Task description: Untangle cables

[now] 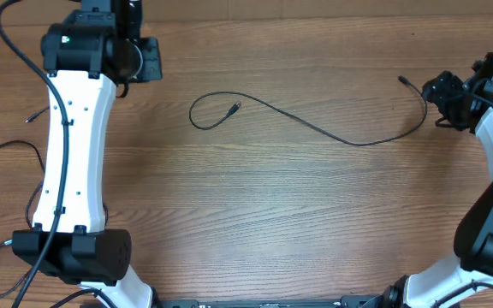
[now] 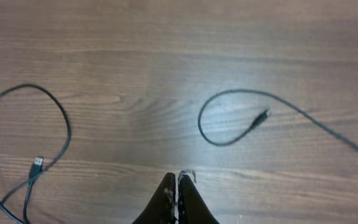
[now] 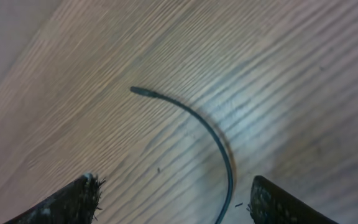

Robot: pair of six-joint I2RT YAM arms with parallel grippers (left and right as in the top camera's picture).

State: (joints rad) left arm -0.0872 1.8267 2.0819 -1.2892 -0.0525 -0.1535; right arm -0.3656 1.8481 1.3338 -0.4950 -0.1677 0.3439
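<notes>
Looking at one long cable lying loose on the table, stretching from left of the middle over toward the right edge. Curling into a small loop at the left end, with the plug sitting just at the loop's opening. Sagging toward the near edge past the middle, then bending back up toward the far right corner and ending in a tip.

Noticing the right gripper hovering right by that end, spread wide and gripping nothing. Seeing the last curved bit of cable running over the wood between its two sides in the wrist view, closer to one of them, not touching either.

Spotting the left gripper hanging up by the far edge, toward the left corner, pressed tight together, with nothing pinched in it as far as the wrist view is showing. Pointing down at bare wood, with the loop lying a bit ahead and off to one side.

Also seeing a second cable over by the left edge, sweeping around in a big arc, its flat plug resting inside the arc. Lying well apart from the first one.
</notes>
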